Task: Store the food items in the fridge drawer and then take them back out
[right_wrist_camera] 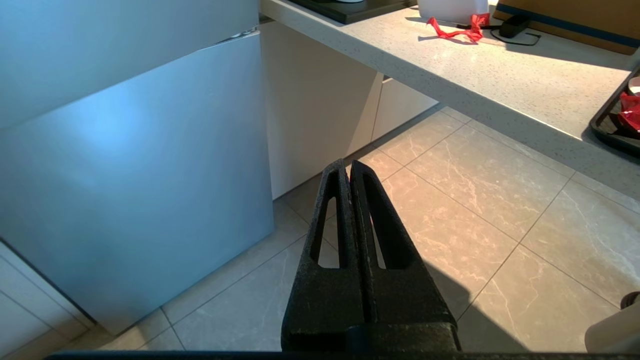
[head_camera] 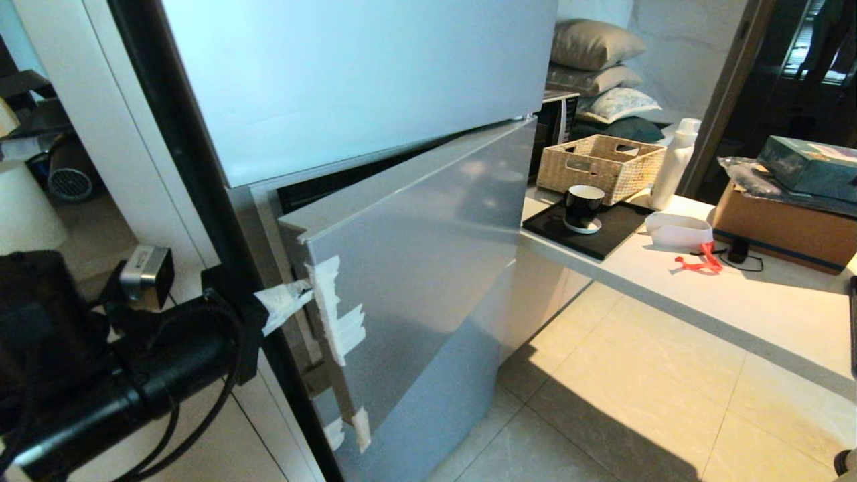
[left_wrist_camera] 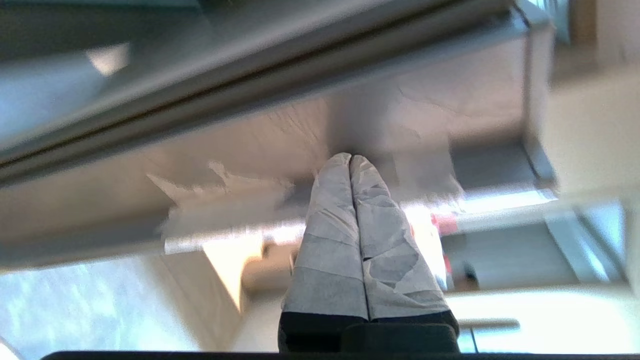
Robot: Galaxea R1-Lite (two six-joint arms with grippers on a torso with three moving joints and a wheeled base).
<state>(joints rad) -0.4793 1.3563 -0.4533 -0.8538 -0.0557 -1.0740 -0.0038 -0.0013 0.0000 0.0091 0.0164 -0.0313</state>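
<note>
Left tool (head_camera: 304, 291), white-taped fingers pressed together, nothing held, tips at taped edge of grey metal lower fridge door (head_camera: 428, 268), door ajar. Right tool (right_wrist_camera: 349, 167), black fingers closed, empty, hanging above beige tiled floor (right_wrist_camera: 450, 210). Food items, fridge drawer: neither visible. Red strap (head_camera: 699, 262) on pale worktop (head_camera: 736, 301).

The silver lower fridge door (head_camera: 415, 281) stands only slightly ajar, so the fridge's inside is hidden behind it apart from a dark slit along its top edge. In the left wrist view the door's surface and the torn white tape patches (left_wrist_camera: 225, 195) are smeared by blur. The black tray (right_wrist_camera: 617, 125) on the pale speckled worktop (right_wrist_camera: 500, 85) is cut off by the picture's edge, and the red thing (right_wrist_camera: 631, 107) on it cannot be identified.
</note>
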